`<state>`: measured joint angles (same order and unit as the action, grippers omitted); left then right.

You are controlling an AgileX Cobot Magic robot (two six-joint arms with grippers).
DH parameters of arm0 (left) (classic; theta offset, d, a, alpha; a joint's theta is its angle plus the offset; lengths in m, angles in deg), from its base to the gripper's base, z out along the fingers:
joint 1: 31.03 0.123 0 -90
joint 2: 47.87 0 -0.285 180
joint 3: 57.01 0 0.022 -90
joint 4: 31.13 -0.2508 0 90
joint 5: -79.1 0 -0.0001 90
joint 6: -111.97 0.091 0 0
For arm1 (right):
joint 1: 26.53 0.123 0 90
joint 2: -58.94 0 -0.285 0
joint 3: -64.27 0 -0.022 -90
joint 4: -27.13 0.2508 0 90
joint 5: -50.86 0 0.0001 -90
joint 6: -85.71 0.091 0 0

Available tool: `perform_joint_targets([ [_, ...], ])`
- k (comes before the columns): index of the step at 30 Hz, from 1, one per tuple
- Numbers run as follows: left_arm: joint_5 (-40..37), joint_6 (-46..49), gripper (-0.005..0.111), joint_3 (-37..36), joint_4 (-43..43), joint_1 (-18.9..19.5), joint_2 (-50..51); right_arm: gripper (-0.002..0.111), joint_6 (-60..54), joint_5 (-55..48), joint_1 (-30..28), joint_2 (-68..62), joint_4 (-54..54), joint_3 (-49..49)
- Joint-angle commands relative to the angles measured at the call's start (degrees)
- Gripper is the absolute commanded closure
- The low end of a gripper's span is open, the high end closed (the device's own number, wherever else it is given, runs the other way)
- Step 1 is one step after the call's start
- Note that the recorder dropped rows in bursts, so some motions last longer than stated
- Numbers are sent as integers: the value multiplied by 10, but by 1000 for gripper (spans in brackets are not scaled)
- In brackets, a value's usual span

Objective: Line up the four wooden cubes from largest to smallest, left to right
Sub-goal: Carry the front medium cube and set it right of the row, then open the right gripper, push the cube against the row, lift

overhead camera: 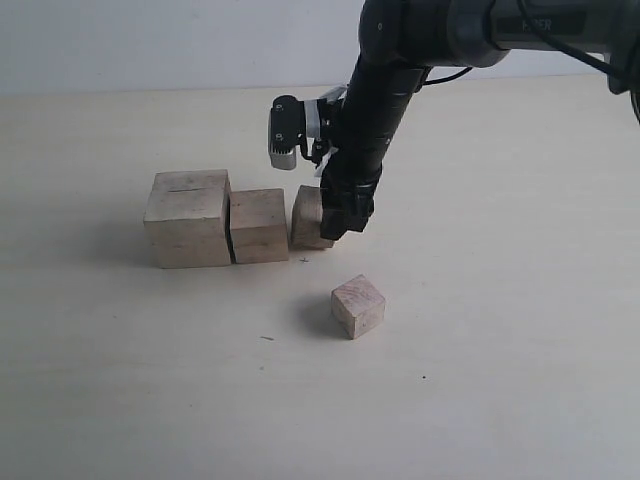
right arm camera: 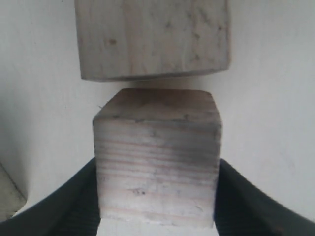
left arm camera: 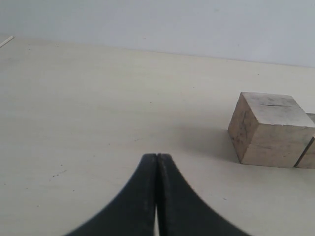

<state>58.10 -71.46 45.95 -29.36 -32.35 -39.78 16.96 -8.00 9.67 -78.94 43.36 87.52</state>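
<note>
Three of the four wooden cubes are on the pale table. The largest cube, with a thin slit on top, stands at the left, and the second cube touches its right side. Just right of that hangs the third cube, a narrow gap away. My right gripper reaches down over it, its black fingers pressed against two opposite sides. The smallest cube lies alone nearer the front, turned at an angle. My left gripper is shut on nothing, high over bare table left of the row.
The right arm slants down from the upper right over the row's right end. The pale table stretches bare around the cubes, up to a white wall at the back.
</note>
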Motion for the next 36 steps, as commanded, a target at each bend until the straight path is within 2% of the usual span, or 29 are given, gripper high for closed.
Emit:
perform_joint_targets([
  [1,7,0,107,-2,4,1,-3,108,-5,-6,1,-6,8,-1],
  [12,7,0,107,-2,4,1,-3,107,-5,-1,1,-13,14,-1],
  [14,7,0,107,-2,4,1,-3,101,-3,1,1,-13,16,-1],
  [17,7,0,107,-2,4,1,-3,86,-3,4,1,-13,18,-1],
  [21,7,0,107,-2,4,1,-3,59,-3,6,1,-13,22,-1],
  [23,7,0,107,-2,4,1,-3,49,-3,7,1,-13,25,-1],
  [29,7,0,107,-2,4,1,-3,41,-2,22,1,-13,49,-1],
  [36,7,0,107,-2,4,1,-3,40,43,20,1,4,38,-1],
])
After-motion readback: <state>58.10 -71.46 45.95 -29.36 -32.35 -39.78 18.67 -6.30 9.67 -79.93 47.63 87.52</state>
